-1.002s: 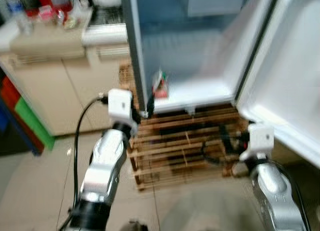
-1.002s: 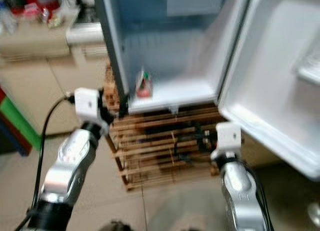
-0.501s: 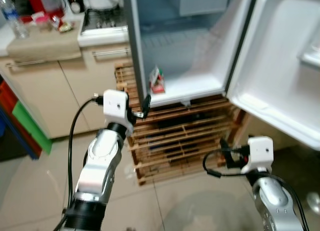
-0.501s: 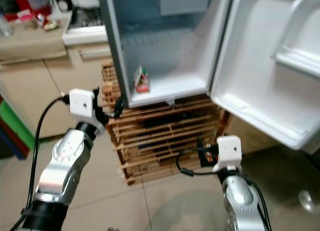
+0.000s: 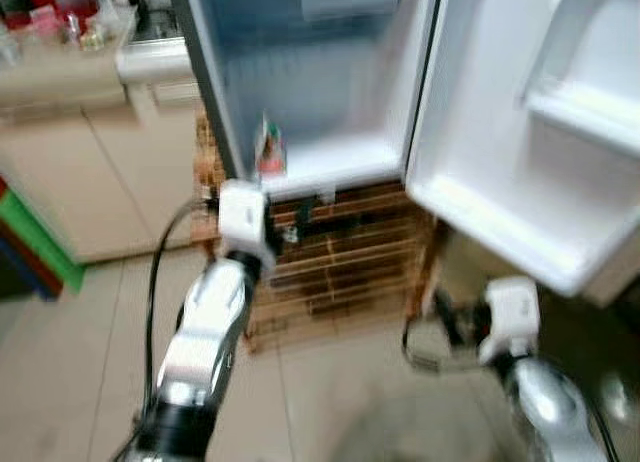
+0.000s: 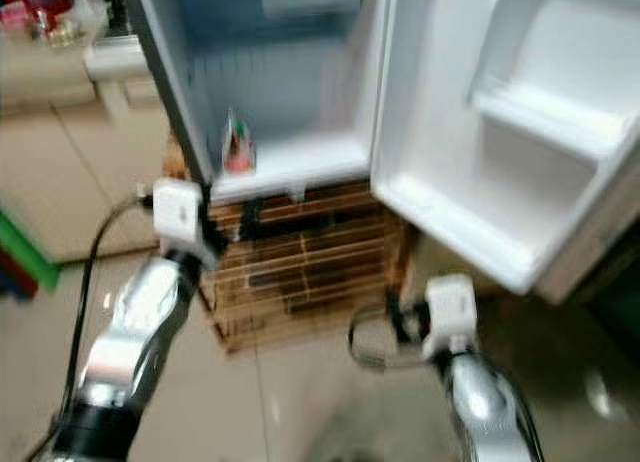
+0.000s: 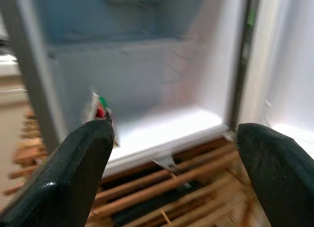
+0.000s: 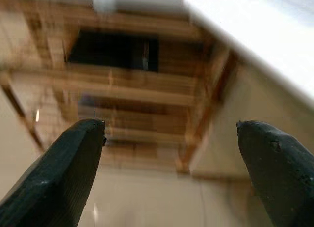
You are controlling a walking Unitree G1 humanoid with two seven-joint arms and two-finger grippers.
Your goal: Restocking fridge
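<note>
The fridge (image 5: 310, 72) stands open, its door (image 5: 540, 132) swung out to the right with white door shelves showing. A small red, green and white carton (image 5: 268, 150) stands upright at the front left of the fridge's bottom shelf (image 7: 167, 126). My left gripper (image 7: 171, 128) is open and empty, held just below and in front of the shelf's front edge, pointing into the fridge, with the carton (image 7: 100, 108) beyond one finger. My right gripper (image 8: 170, 126) is open and empty, low under the door, facing the wooden rack.
A slatted wooden rack (image 5: 340, 267) carries the fridge. A beige kitchen counter with cabinets (image 5: 80, 132) runs along the left, bottles on top. A green and red box (image 5: 35, 237) sits at the far left. Tiled floor (image 5: 330, 402) lies in front.
The whole picture has shifted left and blurred, so the camera has moved. My right gripper has come down from the door's lower edge. The left gripper has moved right along the shelf front.
</note>
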